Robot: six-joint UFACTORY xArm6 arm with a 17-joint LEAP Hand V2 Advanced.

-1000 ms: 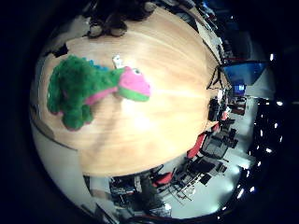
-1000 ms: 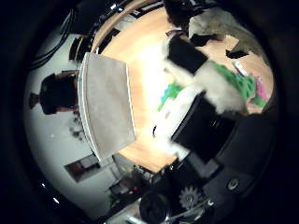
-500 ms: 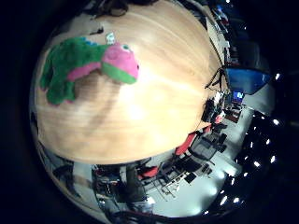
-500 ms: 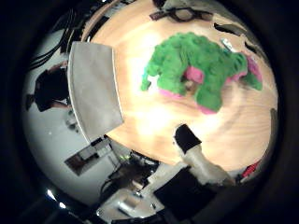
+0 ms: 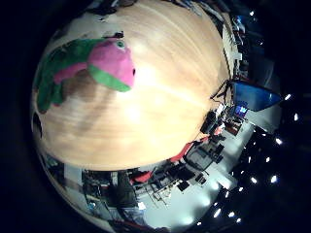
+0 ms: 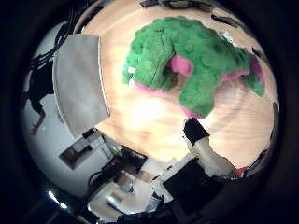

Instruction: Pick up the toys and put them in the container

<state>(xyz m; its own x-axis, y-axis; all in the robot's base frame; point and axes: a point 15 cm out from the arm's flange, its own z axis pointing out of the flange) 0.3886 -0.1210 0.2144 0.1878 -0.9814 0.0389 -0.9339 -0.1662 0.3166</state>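
Note:
A green plush dinosaur (image 6: 196, 60) with pink belly and pink head (image 5: 114, 63) lies on the round wooden table (image 5: 160, 97). It fills much of the thumb side view, so it is close under my palm. Beside it, at the table's edge, sits a flat grey container (image 6: 79, 84). Of my hand (image 6: 205, 154) I see one white finger with a black tip, reaching out fairly straight just short of the toy's leg. Nothing is held in the hand, and it stands apart from the toy.
Dark small objects (image 6: 187, 3) lie at the table's far edge beyond the toy. Around the table stand red chairs (image 5: 182, 153) and a blue screen (image 5: 255, 94). Bare wood stretches between the toy and that side.
The palm has come closer to the dinosaur, which now fills more of the thumb side view. The fingers that crossed the thumb side view a second ago have drawn back to its edge.

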